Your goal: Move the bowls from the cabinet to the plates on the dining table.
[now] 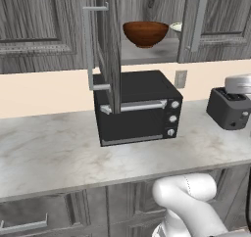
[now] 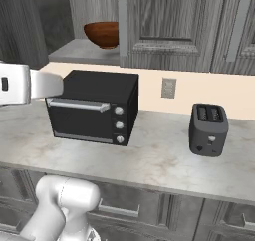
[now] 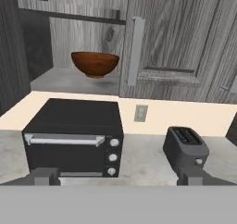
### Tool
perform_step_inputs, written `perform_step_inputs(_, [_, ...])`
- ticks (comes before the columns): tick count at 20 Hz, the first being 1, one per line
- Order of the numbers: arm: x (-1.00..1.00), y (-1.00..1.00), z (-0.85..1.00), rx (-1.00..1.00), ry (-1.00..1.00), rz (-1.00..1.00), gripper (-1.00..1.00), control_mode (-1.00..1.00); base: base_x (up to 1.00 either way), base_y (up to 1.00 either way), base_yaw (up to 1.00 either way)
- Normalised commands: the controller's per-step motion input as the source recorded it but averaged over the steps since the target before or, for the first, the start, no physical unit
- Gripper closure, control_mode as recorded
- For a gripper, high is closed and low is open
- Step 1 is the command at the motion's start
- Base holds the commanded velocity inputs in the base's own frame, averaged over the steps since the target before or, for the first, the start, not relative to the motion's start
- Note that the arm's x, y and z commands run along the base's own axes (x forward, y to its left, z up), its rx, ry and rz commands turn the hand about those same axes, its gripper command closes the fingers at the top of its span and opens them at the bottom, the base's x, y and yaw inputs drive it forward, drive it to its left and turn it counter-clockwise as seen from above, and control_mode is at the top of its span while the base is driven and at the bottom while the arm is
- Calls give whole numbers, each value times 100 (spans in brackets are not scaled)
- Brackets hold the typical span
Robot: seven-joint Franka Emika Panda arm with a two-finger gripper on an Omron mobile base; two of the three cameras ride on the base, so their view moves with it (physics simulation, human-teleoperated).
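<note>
Gripper hangs with its jaws wide apart and nothing between them, well short of the cabinet; brown bowl sits on the open shelf above the toaster oven, toaster to the right

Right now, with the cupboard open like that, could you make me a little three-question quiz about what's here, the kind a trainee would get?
1. True or false: the reddish-brown wooden bowl sits on the shelf inside the open cabinet.
2. What stands on the counter directly under that bowl? A) toaster oven B) kettle C) microwave
3. Fill in: the gripper's jaws stand ____, holding nothing.

Key
1. True.
2. A, the black toaster oven; the dark toaster stands farther to the right.
3. Open.
</note>
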Motion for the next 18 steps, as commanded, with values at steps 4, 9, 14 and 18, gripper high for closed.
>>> perform_step_inputs(4, [15,-19,30,0,0,-4,-100,-100,0,0,0])
perform_step_inputs(9, [6,-34,15,0,3,-1,-100,-100,0,0,0])
perform_step_inputs(14, [34,-10,0,1,12,0,-100,-100,0,0,0])
perform_step_inputs(18, [14,0,0,6,10,0,-100,-100,0,0,0])
